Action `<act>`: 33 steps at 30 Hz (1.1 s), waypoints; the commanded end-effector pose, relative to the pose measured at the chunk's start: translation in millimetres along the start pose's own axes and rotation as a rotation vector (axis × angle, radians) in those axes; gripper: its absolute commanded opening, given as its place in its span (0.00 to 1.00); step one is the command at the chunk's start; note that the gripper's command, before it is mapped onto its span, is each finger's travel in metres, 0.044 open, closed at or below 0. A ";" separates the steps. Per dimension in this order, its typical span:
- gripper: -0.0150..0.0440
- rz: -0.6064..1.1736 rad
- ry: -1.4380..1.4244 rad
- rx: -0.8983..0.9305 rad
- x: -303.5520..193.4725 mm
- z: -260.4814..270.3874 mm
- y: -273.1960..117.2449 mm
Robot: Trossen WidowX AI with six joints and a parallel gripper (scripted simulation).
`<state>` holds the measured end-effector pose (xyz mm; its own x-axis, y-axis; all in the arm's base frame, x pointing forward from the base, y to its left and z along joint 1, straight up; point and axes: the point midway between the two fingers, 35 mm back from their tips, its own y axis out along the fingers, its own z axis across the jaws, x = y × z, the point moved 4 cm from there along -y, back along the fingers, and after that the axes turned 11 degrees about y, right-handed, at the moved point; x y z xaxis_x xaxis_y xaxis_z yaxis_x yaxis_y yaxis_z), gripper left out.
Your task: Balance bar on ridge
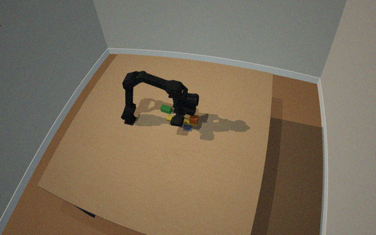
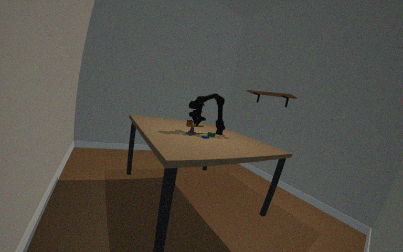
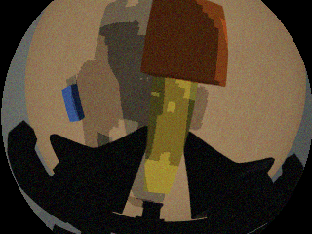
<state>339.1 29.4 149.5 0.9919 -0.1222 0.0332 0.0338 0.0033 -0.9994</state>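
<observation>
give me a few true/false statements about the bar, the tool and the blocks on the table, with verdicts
1. The tool is shut on the yellow bar. True.
2. An orange-brown block sits at the bar's far end. True.
3. The bar lies flat on the table. False: in the exterior view it is held up off the table top, above the dark ridge.
4. The green block is stacked on the bar. False: it rests on the table, apart from the bar.
5. A small blue piece lies on the table. True.
</observation>
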 end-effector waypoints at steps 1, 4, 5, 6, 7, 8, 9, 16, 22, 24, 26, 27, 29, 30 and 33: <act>0.25 -0.002 -0.002 0.000 0.2 0.0 0.7; 0.25 -0.002 -0.002 0.000 0.2 0.0 1.0; 0.25 -0.002 -0.002 0.000 0.1 0.0 1.1; 0.25 -0.002 -0.002 0.000 0.1 0.0 1.2; 0.25 -0.002 -0.002 0.000 0.1 0.0 1.2; 0.25 -0.002 -0.002 0.000 0.1 0.0 1.3; 0.25 -0.002 -0.002 0.000 0.1 0.0 1.4; 0.25 -0.002 -0.002 0.000 -0.1 -0.1 2.0; 0.25 -0.002 -0.002 0.000 -0.2 -0.1 2.6; 0.25 -0.002 -0.002 0.000 -0.2 -0.1 2.6; 0.25 -0.002 -0.002 0.000 -0.3 -0.1 2.9; 0.25 -0.002 -0.002 0.000 -0.3 -0.1 2.9; 0.25 -0.002 -0.002 0.000 -0.3 -0.1 3.1; 0.25 -0.002 -0.002 0.000 -0.3 -0.1 3.2; 0.25 -0.002 -0.002 0.000 -0.4 -0.1 3.4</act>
<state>338.7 29.3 147.5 0.9919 -0.1222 0.0346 0.0353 0.0032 -0.9994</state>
